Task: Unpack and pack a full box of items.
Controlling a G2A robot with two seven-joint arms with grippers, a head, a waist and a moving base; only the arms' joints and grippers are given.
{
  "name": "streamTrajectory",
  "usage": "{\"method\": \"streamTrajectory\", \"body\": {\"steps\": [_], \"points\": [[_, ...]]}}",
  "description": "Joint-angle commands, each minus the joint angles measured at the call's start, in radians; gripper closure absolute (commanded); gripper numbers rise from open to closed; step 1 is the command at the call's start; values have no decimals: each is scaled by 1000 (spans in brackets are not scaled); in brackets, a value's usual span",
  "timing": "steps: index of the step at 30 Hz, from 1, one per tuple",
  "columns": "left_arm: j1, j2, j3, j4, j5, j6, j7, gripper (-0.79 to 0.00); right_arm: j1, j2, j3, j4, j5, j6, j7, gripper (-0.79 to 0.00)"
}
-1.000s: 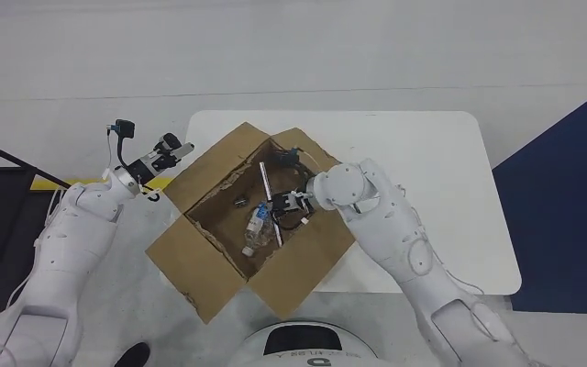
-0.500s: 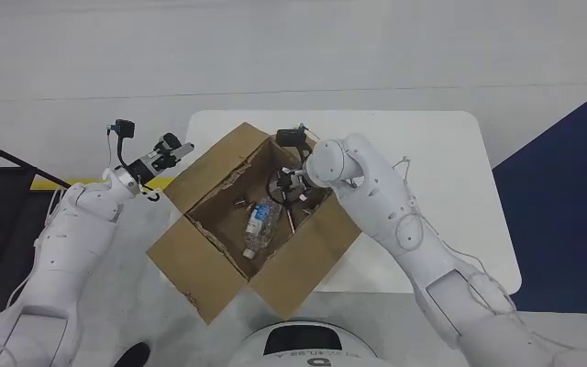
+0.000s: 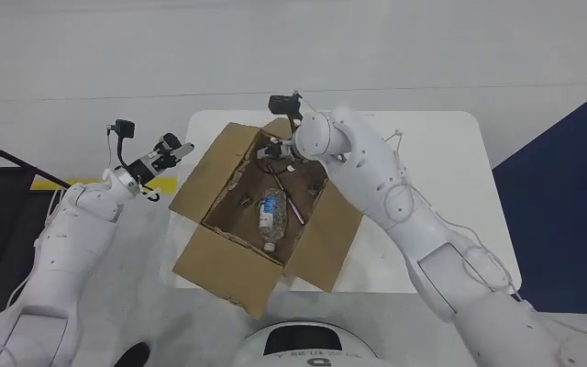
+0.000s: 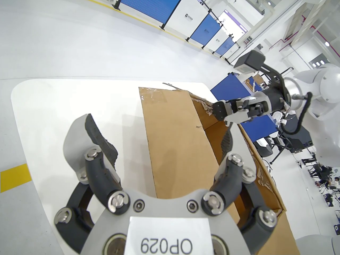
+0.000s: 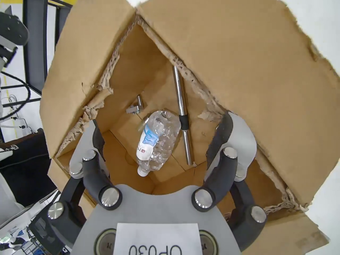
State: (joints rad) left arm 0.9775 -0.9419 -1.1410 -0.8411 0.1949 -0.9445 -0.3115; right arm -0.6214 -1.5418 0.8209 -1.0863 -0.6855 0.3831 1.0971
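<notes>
Right tool (image 5: 161, 124) spread over box (image 5: 239, 54); bottle (image 5: 156, 139) wears blue-white label; left tool (image 4: 159, 127) spread too

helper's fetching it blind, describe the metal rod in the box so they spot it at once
On the white table stands an open cardboard box. Inside, beside the clear plastic bottle, lies the metal rod: long, thin, shiny, with a black band.
</notes>
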Motion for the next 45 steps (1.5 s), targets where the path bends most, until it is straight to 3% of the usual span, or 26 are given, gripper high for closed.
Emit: {"method": "streamTrajectory", "body": {"steps": [1,7,11,21,30,35,39,45], "points": [[0,0,0,0,0,0,0,-785,4,1,21,13,15,0,-17,-785],[0,0,0,0,0,0,0,-785,-47,33,117,-65,37,-61,-23,-785],[0,0,0,0,0,0,0,-785,-148,76,209,-232,87,-202,160,-785],[0,0,0,0,0,0,0,-785,-148,76,209,-232,87,-202,160,-785],[0,0,0,0,0,0,0,-785,-339,134,555,-310,261,-307,-96,-785],[0,0,0,0,0,0,0,-785,-376,159,666,-206,279,-293,-120,-785],[0,0,0,0,0,0,0,-785,-330,162,656,-48,315,-308,-86,-785],[0,0,0,0,0,0,0,-785,-204,148,613,215,460,-413,-48,-785]]}}
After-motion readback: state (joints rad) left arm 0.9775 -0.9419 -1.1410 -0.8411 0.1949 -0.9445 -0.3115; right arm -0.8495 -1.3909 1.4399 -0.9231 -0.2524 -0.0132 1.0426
